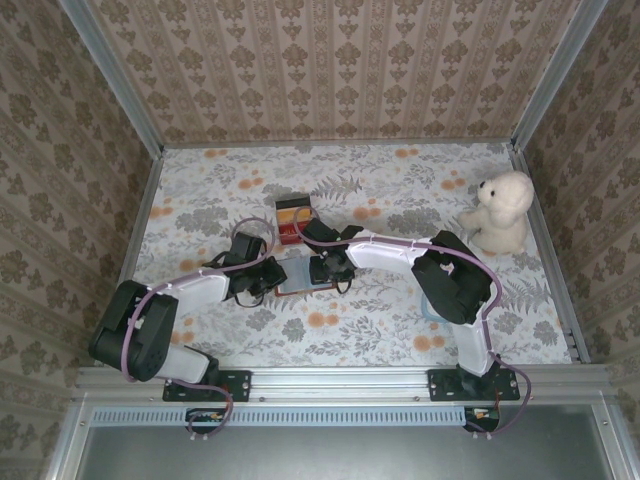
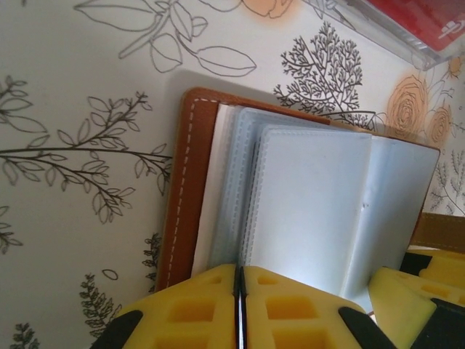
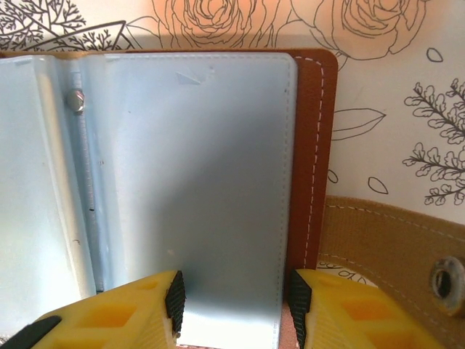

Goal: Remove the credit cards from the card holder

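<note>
The left end effector [image 2: 238, 275] has its yellow fingers [image 2: 189, 309] pressed almost together, with only a thin dark slit between them. The edge of a clear plastic sleeve runs straight into that slit, so it looks pinched on the near edge of the flat brown leather card holder [image 2: 182, 189] with white stitching.

The holder lies open, and bluish-grey sleeve pages [image 2: 312, 196] fan up from its spine. In the overhead view the card holder [image 1: 297, 274] sits near the middle of the floral-patterned worktop [image 1: 400, 190], slightly left of centre. It lies between the left end effector [image 1: 262, 278] and the right end effector [image 1: 326, 270].

From the right wrist, the right end effector [image 3: 232, 294] stands partly open. Its black-padded fingertips [image 3: 175, 298] straddle the lower strip of one bluish-grey page [image 3: 189, 160]. One pad is over the page and the other is at the page's edge beside the leather border. I cannot tell whether the pads touch it, and nothing is clamped between them.

A tan strap with a metal snap [image 3: 392, 247] lies flat just off the holder's edge.

A small clear plastic box with red, yellow and black contents [image 1: 293, 218] stands just beyond the holder, toward the far edge. A cream teddy bear [image 1: 500, 212] sits near the right edge.
</note>
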